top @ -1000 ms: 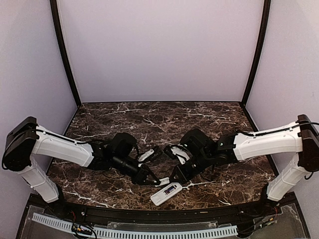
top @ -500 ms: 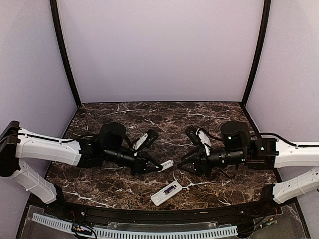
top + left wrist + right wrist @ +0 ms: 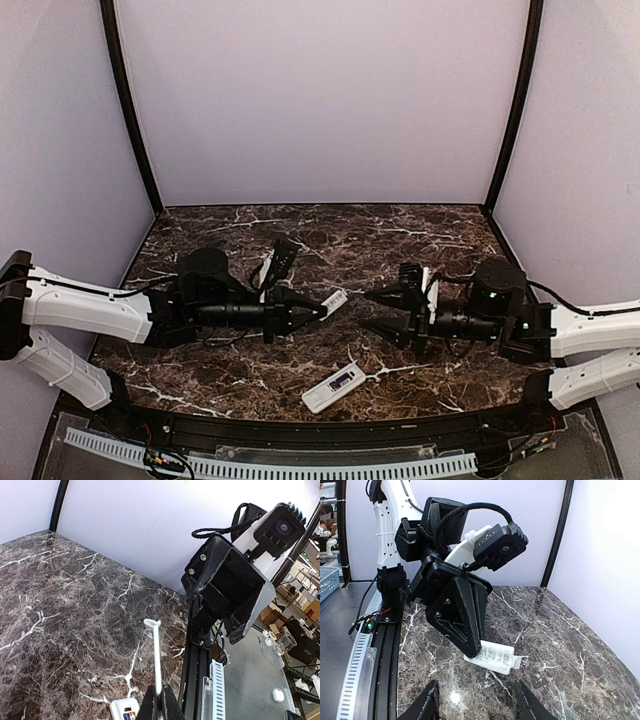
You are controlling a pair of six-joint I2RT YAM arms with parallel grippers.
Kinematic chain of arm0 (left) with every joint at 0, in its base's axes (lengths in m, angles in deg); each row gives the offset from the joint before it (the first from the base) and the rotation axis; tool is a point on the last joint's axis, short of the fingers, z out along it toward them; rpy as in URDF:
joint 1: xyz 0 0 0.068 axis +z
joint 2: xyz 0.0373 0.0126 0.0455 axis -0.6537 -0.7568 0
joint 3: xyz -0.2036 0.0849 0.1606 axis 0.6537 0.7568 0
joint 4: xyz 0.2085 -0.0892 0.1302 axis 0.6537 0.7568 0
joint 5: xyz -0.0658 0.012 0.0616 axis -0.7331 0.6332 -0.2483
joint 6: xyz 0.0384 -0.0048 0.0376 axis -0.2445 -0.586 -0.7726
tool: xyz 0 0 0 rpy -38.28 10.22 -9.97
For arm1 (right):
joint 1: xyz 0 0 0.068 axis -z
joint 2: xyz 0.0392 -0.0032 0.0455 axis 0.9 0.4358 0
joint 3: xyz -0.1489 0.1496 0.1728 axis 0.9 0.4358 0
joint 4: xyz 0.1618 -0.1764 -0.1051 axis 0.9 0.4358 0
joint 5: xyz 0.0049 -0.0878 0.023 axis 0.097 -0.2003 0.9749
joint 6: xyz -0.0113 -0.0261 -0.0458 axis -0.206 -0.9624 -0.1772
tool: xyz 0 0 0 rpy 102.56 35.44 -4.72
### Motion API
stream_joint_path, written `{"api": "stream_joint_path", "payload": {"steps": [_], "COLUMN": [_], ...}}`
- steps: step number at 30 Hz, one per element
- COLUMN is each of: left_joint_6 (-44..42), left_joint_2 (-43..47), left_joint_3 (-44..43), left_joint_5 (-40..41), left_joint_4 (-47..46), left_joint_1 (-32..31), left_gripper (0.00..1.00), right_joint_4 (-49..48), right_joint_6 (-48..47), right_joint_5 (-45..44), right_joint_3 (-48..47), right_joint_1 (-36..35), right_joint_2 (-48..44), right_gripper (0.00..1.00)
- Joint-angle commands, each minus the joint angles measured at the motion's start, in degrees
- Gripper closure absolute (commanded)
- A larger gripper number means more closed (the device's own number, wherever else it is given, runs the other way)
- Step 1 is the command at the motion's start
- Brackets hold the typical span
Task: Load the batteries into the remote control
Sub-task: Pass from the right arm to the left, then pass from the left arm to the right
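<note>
In the top view, the remote control (image 3: 334, 388) lies back-up on the marble table (image 3: 250, 235) at about 6 o'clock, close to the near edge. Neither arm touches it. A dark bluish patch in its recess looks like the batteries (image 3: 345, 380), though it is too small to tell how many. The left gripper (image 3: 322, 307), toward 9 o'clock, is pressed together on one end of a thin white cover piece (image 3: 335, 298), held clear of the marble. The right gripper (image 3: 375, 313), toward 3 o'clock, faces it with its fingers spread and nothing between them.

In the left wrist view, the cover piece shows edge-on as a slim blade rising toward 12 o'clock from the pinching fingers at 6 o'clock. A corner of the remote control shows at 7 o'clock.

In the right wrist view, the right gripper's own fingers stand apart at 7 and 5 o'clock, empty. The left gripper is at centre and the cover piece juts from it toward 5 o'clock.

The remote control looks light, stiff and smooth, so it is likely to skate on polished stone. It is best pinched across its long edges at mid-length, clear of the recess. The batteries would be slick and prone to roll, and are best gripped across the barrel. The cover piece probably flexes, so a gentle hold suits it.
</note>
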Motion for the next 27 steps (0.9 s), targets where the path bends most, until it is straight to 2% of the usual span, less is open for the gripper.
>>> {"api": "stream_joint_path", "payload": {"steps": [1, 10, 22, 27], "left_joint_6": [-0.71, -1.27, -1.52, -1.52], "left_joint_2": [0.87, -0.9, -1.08, -1.24], "left_joint_3": [1.75, 1.64, 1.61, 1.61], "left_joint_5": [1.1, -0.8, -1.76, -2.1], "left_joint_4": [-7.65, -9.84, -9.58, -9.51], "left_joint_1": [-0.53, -0.58, -0.75, -0.91], "left_gripper": [1.0, 1.0, 1.0, 1.0], "right_joint_4": [-10.97, -14.18, -14.76, -14.61], "right_joint_6": [-6.33, -10.51, -10.94, -11.28], "right_joint_5": [-1.03, -3.52, -5.24, -4.52], "right_joint_3": [0.31, -1.45, -2.34, -3.34], "right_joint_1": [-0.34, -0.26, 0.45, 0.4], "right_joint_2": [3.48, 7.25, 7.98, 9.43], "right_gripper": [0.53, 0.55, 0.55, 0.58]}}
